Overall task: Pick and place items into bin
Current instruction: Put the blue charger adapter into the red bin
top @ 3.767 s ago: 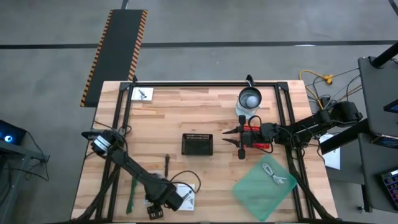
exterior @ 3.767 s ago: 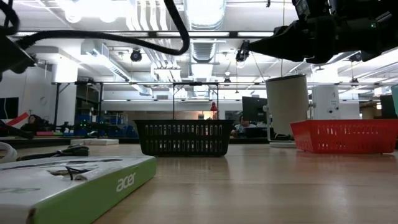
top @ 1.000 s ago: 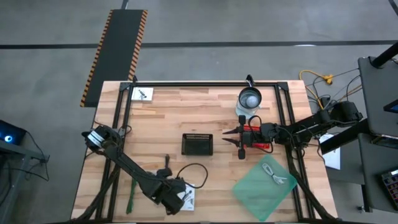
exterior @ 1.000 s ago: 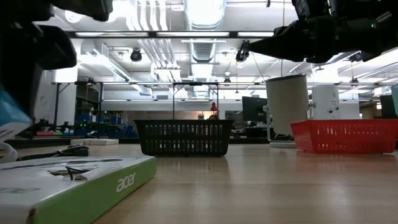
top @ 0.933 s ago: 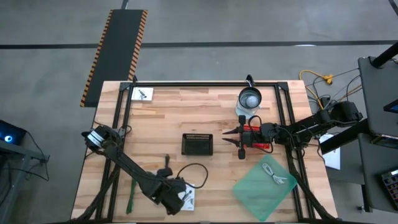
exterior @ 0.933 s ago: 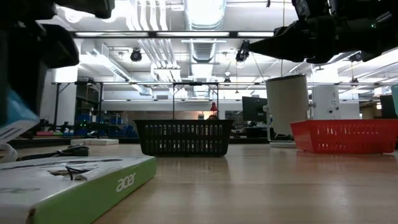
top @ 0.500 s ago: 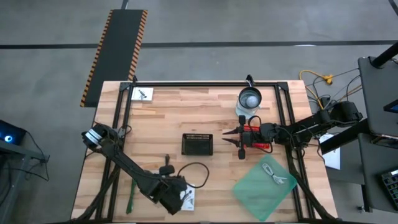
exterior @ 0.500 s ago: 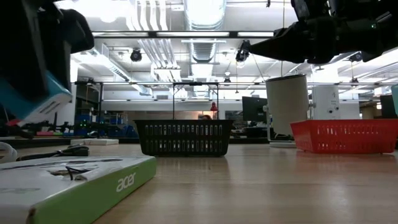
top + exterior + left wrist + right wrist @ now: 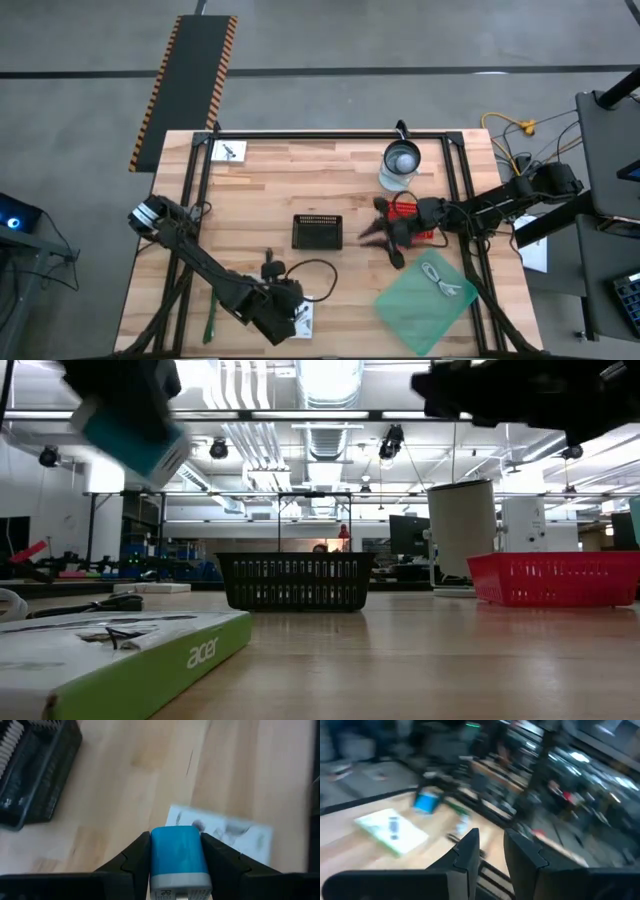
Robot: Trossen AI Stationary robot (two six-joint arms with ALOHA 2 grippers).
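My left gripper [image 9: 176, 845] is shut on a blue block with a white base [image 9: 178, 854]. It hangs above the white printed card box [image 9: 303, 318] near the table's near edge. In the low view the block [image 9: 132, 432] shows high at the left. The black bin [image 9: 318, 231] stands mid-table on its base. My right gripper [image 9: 382, 240] hovers right of the bin, fingers slightly apart with nothing between them [image 9: 491, 847]. A long green strip tool [image 9: 211, 318] lies flat at the near left. My left gripper pinches the block's two opposite side faces [image 9: 156, 851] between its two fingers. The fingers slant down from the near left. The block is lifted clear of the table and the card box, with its blue end pointing away from the wrist.
A red basket [image 9: 412, 214] and a metal cup [image 9: 401, 158] stand behind my right gripper. A green sheet [image 9: 420, 300] with a white cable [image 9: 441, 279] lies at the near right. A white card [image 9: 229, 151] sits at the far left corner.
My left gripper has risen with the blue block and turned at the wrist; the block now hangs well clear of the card box. My right gripper has swung a little toward the near edge and turned, and shows blurred.
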